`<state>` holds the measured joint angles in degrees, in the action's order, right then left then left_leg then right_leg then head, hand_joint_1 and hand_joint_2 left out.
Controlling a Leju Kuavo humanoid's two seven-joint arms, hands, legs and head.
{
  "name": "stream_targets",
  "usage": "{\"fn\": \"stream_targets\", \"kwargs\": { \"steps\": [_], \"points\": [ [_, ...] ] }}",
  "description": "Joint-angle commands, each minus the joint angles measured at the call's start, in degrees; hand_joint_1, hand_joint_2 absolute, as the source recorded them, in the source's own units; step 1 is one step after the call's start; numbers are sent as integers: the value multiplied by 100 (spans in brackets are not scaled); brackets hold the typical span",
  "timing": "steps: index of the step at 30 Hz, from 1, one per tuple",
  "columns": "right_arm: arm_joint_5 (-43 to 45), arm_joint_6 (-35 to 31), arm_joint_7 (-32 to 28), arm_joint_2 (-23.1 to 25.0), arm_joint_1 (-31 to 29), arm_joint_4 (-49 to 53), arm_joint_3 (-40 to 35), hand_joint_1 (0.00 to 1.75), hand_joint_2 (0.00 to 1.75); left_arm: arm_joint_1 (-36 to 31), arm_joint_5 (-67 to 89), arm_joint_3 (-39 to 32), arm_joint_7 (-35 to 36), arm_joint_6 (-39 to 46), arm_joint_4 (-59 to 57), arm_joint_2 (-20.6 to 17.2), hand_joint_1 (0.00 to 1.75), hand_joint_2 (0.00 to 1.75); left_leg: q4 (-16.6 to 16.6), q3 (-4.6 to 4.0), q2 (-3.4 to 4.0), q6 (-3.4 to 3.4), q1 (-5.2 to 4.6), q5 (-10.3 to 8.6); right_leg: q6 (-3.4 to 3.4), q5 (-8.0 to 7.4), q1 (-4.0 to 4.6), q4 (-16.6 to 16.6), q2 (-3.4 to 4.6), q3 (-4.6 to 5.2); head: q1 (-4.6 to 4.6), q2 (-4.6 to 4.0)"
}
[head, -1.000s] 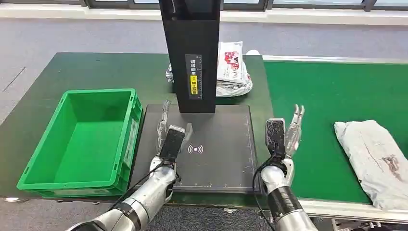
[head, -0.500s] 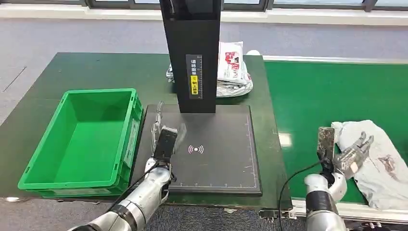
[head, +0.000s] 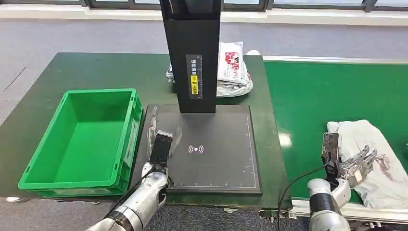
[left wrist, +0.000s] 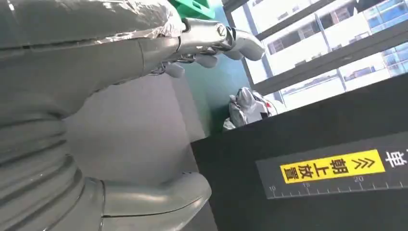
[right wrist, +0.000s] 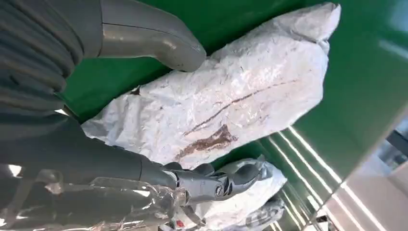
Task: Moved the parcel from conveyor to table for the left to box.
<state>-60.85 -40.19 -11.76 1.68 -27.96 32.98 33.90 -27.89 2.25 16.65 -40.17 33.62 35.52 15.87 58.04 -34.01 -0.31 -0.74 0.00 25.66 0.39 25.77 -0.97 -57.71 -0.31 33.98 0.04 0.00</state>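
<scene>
From the head view, the robot's right hand (head: 355, 166) hangs over the near end of a white parcel (head: 380, 159) that lies crumpled on the green conveyor (head: 327, 96), its fingers apart and curved downward, holding nothing. The left hand (head: 159, 144) rests above the near-left corner of a black scanner plate (head: 216, 144) on the dark green table (head: 96, 72), fingers spread and idle. A green bin (head: 82, 137) stands empty just left of the plate, and a black post (head: 192, 53) rises from the plate's far edge, with a second bagged parcel (head: 233, 67) behind it.

From the left wrist, the left hand's fingers (left wrist: 221, 41) reach out loosely with nothing between them and the thumb, the grey plate surface (left wrist: 139, 130) below them. The post's yellow label (left wrist: 332, 166) and the far parcel (left wrist: 248, 106) show beyond.

From the right wrist, the thumb (right wrist: 154, 41) stands off one long edge of the white parcel (right wrist: 231, 101) and the dark fingers (right wrist: 216, 183) off the other, so the hand brackets the bag without yet pinching it; whether any finger touches the film cannot be told.

The step in hand looks like the pick-up from the conveyor, at the point of closing. The next move calls for lowering and squeezing across the soft bag firmly enough that the slack film does not slip, then carrying it leftward to the table within the left hand's reach.
</scene>
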Motion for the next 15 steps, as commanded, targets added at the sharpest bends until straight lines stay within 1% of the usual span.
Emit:
{"fn": "stream_targets", "kwargs": {
  "steps": [1,3,4,5,8,15],
  "points": [
    [-122,106,341,-269,-337,-909,-276,0,175,332,3,-283,17,46,383,-149,0,175,-9,15,18,-1,4,3,-5,-4,4,13,18,-11,2,0],
    [-136,134,396,-272,-302,-871,-365,0,175,381,30,-272,17,77,435,-162,0,175,-12,18,19,-1,4,4,-5,-4,5,17,18,-15,2,0],
    [-241,208,608,-297,-229,-812,-596,0,175,458,77,-256,17,130,466,-176,0,175,-5,10,13,-1,4,4,-4,-2,4,8,13,-8,2,0],
    [-241,208,608,-297,-229,-812,-596,0,175,458,77,-256,17,130,466,-176,0,175,-9,16,19,-2,5,4,-6,-4,6,13,19,-12,2,0],
    [-324,351,844,-344,-75,-663,-937,0,175,582,318,-172,17,299,522,-209,0,175,-6,11,12,-1,5,4,-5,-2,6,11,11,-11,2,0],
    [-369,373,892,-359,-9,-587,-1047,0,175,650,288,-204,17,227,589,-205,0,175,-13,18,17,-2,6,3,-6,-4,6,15,16,-15,0,0]
  ]
}}
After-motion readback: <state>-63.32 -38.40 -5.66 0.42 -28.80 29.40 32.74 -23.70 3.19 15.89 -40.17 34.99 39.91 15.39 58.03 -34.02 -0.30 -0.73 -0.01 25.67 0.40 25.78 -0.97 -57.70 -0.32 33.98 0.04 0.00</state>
